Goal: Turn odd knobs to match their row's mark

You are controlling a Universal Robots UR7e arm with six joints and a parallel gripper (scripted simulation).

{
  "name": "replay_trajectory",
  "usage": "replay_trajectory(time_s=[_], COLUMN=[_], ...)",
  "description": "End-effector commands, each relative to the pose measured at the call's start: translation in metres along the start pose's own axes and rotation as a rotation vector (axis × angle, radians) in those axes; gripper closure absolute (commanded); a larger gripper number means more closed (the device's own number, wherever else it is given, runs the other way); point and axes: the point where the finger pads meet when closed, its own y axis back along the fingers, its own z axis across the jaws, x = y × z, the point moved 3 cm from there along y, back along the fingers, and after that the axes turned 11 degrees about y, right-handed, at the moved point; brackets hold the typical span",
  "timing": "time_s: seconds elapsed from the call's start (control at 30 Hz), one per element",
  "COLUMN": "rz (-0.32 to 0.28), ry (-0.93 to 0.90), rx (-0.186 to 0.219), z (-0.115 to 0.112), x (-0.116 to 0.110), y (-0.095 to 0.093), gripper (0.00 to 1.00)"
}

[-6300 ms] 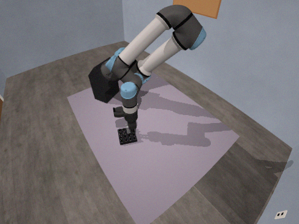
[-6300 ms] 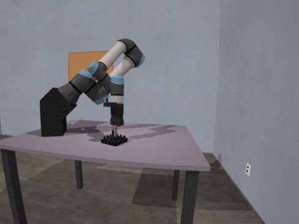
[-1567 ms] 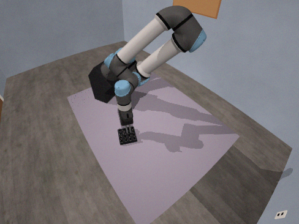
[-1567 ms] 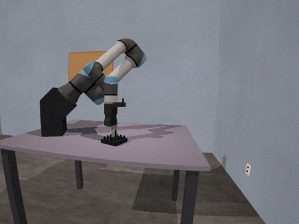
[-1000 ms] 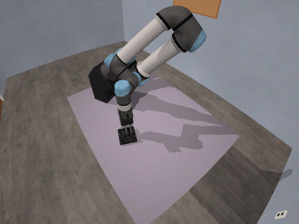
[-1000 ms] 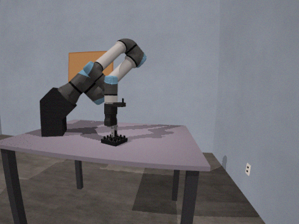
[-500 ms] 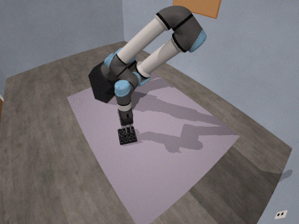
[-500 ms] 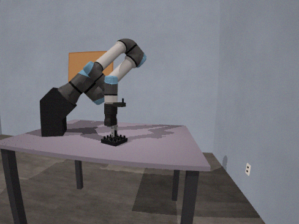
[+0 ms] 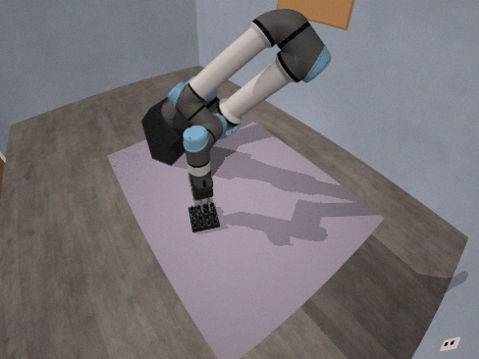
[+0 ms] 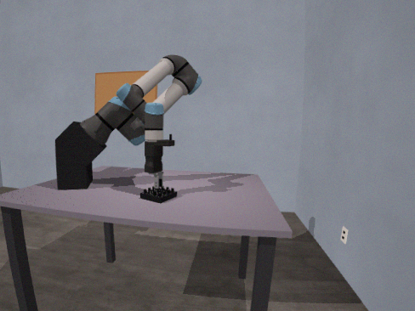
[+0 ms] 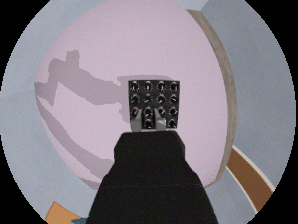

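Pincer (image 9: 205, 209) (image 10: 158, 187) (image 11: 148, 114) fingers stand partly spread, astride a small black round knob (image 11: 148, 112) on the square black knob box (image 9: 205, 228) (image 10: 160, 200) (image 11: 141, 93); whether they reach low enough, I cannot tell.

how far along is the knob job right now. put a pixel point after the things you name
Nothing can be confirmed done: the lines on the knobs are too small to read. In hand, the open gripper (image 9: 203, 206) (image 10: 158, 187) (image 11: 148, 114) straddles one knob at the edge of the knob box (image 9: 204, 229) (image 10: 160, 200) (image 11: 154, 81). Any turning left can't be told either.
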Motion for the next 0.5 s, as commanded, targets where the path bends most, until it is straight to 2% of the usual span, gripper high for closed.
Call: replay_trajectory(time_s=[0.0, 0.27, 0.47], rz=[0.000, 0.000, 0.000], ry=[0.001, 0.001, 0.001], rx=[0.001, 0.001, 0.001], z=[0.000, 0.000, 0.000], x=[0.000, 0.000, 0.000], y=[0.008, 0.024, 0.028], gripper=[0.54, 0.54, 0.54])
